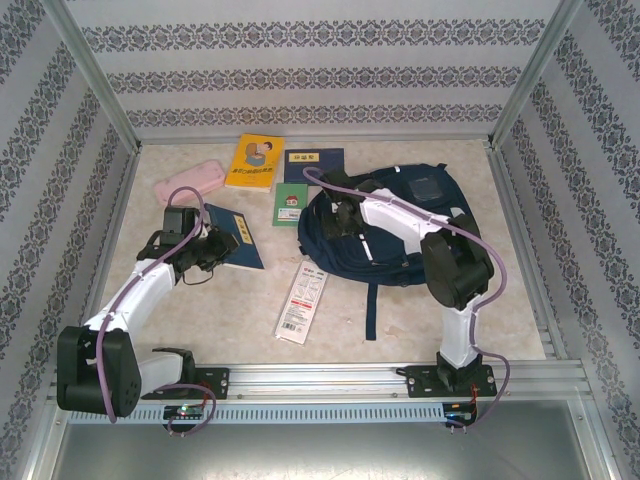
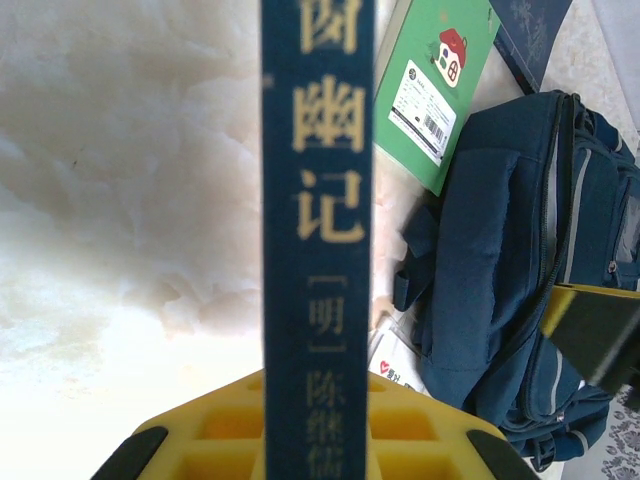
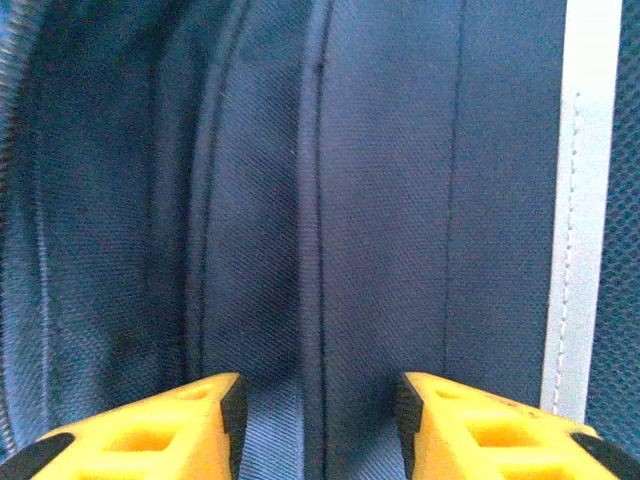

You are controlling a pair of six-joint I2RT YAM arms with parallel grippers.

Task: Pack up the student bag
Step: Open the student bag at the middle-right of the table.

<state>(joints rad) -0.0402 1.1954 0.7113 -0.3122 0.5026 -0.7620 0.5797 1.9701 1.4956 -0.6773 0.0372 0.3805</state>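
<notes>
The student bag (image 1: 400, 235), a navy backpack with thin white stripes, lies right of the middle of the table. My right gripper (image 1: 340, 215) is down on its left part. In the right wrist view it (image 3: 320, 392) stands open, close over the bag's fabric (image 3: 400, 200), with a blue webbing strip between the fingers and a white stripe (image 3: 585, 200) at the right. My left gripper (image 1: 210, 245) is shut on a navy book (image 1: 238, 238) left of the bag. The left wrist view shows that book's spine (image 2: 318, 200) with gold characters standing upright between the yellow fingers (image 2: 430, 440).
At the back lie a pink pencil case (image 1: 190, 183), a yellow book (image 1: 255, 163), a dark blue book (image 1: 313, 163) and a green book (image 1: 290, 203). A white and red packet (image 1: 303, 300) lies in front of the bag's left edge. Patterned walls enclose the table.
</notes>
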